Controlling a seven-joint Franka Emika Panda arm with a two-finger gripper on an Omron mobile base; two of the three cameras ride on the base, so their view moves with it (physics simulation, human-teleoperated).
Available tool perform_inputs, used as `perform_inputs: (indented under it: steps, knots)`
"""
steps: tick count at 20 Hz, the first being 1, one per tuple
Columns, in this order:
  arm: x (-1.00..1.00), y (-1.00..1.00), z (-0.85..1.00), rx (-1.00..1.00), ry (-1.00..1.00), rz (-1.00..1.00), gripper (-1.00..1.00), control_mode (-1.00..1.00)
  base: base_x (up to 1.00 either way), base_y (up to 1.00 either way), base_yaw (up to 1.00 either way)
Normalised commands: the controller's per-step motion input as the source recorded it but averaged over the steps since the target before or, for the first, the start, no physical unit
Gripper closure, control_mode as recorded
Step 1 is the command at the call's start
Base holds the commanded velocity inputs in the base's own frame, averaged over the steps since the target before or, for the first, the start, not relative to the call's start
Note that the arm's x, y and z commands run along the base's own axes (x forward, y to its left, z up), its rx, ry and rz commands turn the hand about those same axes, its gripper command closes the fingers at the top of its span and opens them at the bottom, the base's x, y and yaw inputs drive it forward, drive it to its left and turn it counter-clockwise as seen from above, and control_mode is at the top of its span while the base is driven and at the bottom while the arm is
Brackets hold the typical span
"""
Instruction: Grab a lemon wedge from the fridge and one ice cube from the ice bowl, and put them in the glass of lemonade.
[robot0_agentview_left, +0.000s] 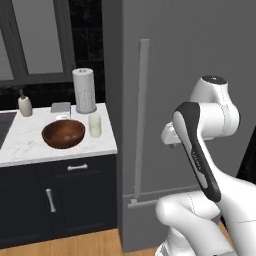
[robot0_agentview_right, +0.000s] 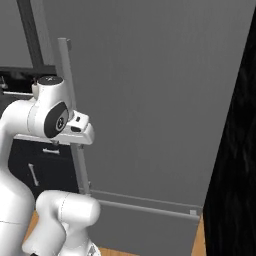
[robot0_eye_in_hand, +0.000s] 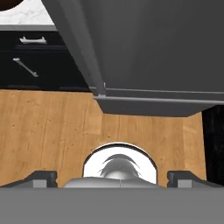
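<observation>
Grey fridge (robot0_agentview_left: 175, 100) is shut, nothing's been fetched yet; tool (robot0_eye_in_hand: 112, 178) is spread wide, empty, pointed at floor.

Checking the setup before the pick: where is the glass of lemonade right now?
In the left base view the glass of lemonade stands on the marble counter, just right of the ice bowl and in front of the paper towel roll.

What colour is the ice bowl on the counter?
Reddish-brown with a wood-like look; the ice bowl shows best in the left base view.
</observation>
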Motion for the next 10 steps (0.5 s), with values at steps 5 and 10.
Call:
perform_inputs:
  steps: [5,10]
  knots:
    - [0.0,0.0,0.0,0.0,0.0,0.0,-1.0,1.0,-0.1,0.51,0.0]
    - [0.0,0.0,0.0,0.0,0.0,0.0,-1.0,1.0,0.0,0.66,-0.01]
